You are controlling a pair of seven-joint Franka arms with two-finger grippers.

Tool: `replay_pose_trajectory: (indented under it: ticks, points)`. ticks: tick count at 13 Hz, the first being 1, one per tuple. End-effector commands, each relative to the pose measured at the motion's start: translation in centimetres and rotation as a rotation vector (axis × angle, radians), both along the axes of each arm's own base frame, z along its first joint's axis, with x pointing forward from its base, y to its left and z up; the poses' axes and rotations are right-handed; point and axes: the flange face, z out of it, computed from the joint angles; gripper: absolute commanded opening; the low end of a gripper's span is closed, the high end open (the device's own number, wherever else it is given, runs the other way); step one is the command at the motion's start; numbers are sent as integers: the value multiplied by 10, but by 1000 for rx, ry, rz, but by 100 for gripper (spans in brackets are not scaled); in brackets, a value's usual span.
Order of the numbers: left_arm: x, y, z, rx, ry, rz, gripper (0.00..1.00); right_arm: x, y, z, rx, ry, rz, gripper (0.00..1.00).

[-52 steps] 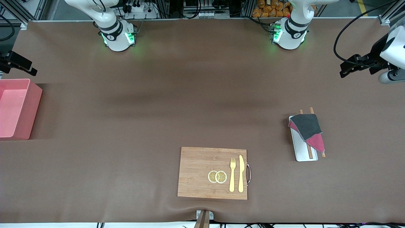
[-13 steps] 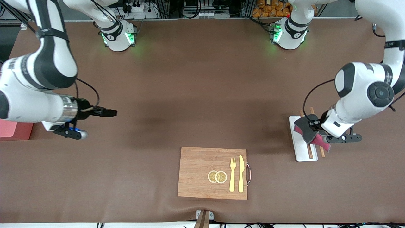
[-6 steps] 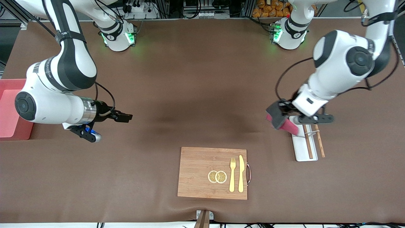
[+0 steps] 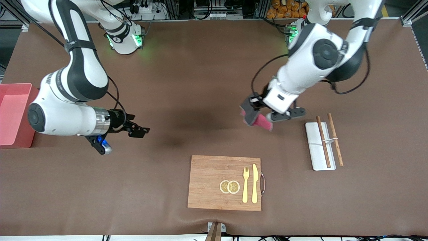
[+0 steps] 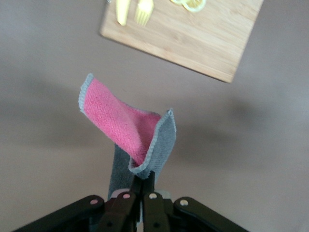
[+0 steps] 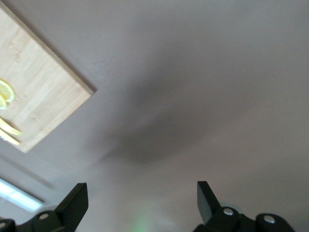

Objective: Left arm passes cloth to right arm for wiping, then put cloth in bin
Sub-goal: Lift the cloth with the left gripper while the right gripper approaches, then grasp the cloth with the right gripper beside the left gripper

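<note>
Brown surface point(image 4: 200, 83), front view: left tool point(image 4: 251, 107), clamped on the cloth point(image 4: 255, 117), hangs over bare surface between the cutting board point(image 4: 214, 174) and the bases; right tool point(image 4: 138, 129) stands wide, bin point(image 4: 13, 113) at its end.
Left wrist view: cloth point(image 5: 130, 130) pinched, pink face showing.
Right wrist view: fingers point(image 6: 207, 198) spread wide.

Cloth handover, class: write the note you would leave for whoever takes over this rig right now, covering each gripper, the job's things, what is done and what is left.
Left gripper: shut on the cloth, in the air over bare table between the board and the robots' bases.
Right gripper: open, empty, over bare table toward the bin's end.
Bin: at the right arm's end of the table; nothing seen in it.
Done: cloth picked up.
Left: pass it to the right gripper, wipe, drop the cloth in the bin.
</note>
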Motion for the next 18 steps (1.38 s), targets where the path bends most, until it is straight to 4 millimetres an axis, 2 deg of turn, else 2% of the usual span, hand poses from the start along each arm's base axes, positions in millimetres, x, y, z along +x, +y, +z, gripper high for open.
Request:
replay_pose_trajectory:
  ticks: [1,3,5,7,8,11,13,14,18]
  points:
    - [1,-49,-9,-55,43,123,0,1,34,1,37,40,-97,100]
    - [-16,-89,-13,-66,61,171,0,-7,58,0,50,76,-131,100]
    - [-18,-101,-23,-83,82,230,0,-15,95,2,104,76,-145,100]
    - [-34,-131,-23,-102,97,262,0,-24,119,-2,91,56,-107,100]
    - [-33,-138,-22,-116,108,298,0,-27,125,-4,90,56,-98,100]
    - [-23,-146,-18,-186,106,400,0,-29,137,-21,90,38,-52,100]
    - [-24,-152,-17,-212,107,437,0,-29,139,-31,117,-26,90,100]
    - [-23,-151,-16,-217,109,447,0,-29,136,-31,130,-46,136,100]
    - [-14,-151,-11,-287,131,504,0,-35,151,-27,141,-56,177,100]
